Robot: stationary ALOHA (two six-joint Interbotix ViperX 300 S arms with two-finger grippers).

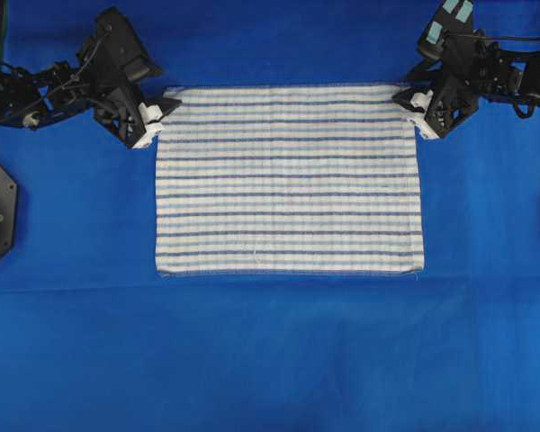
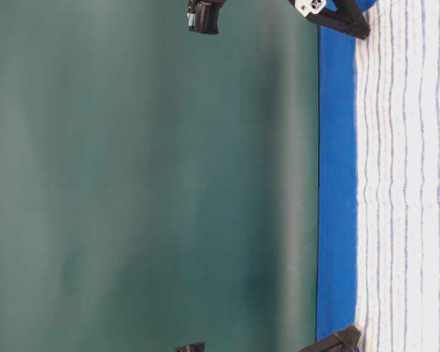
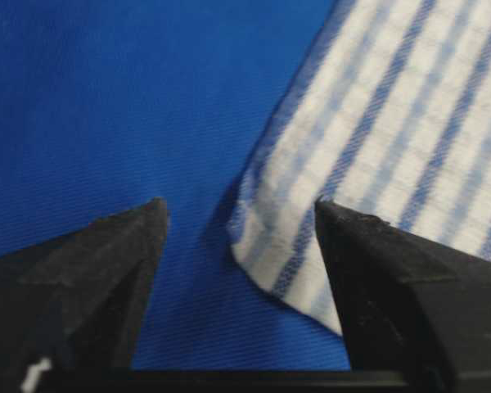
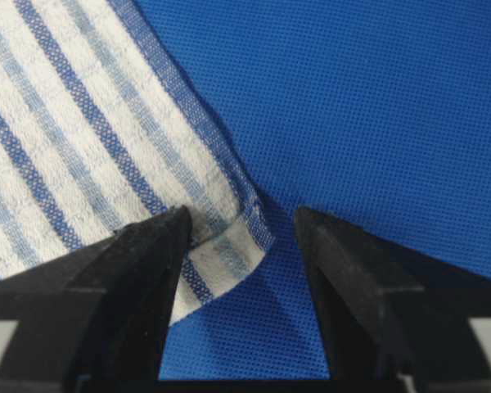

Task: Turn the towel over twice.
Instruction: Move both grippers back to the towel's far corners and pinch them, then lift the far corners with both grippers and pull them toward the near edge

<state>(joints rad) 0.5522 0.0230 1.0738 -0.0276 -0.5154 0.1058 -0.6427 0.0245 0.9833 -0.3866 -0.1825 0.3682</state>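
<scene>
Towel [image 1: 289,180] corners lie between each open claw's jaws.

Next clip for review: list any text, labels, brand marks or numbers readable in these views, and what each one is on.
None readable.
towel: stripes and faint checks, no tag or print showing.
blue table covering: plain, no marks.
left gripper and right gripper: black and white parts, no legible lettering.
Pale tape patches on the right arm: blank as far as can be told.
</scene>
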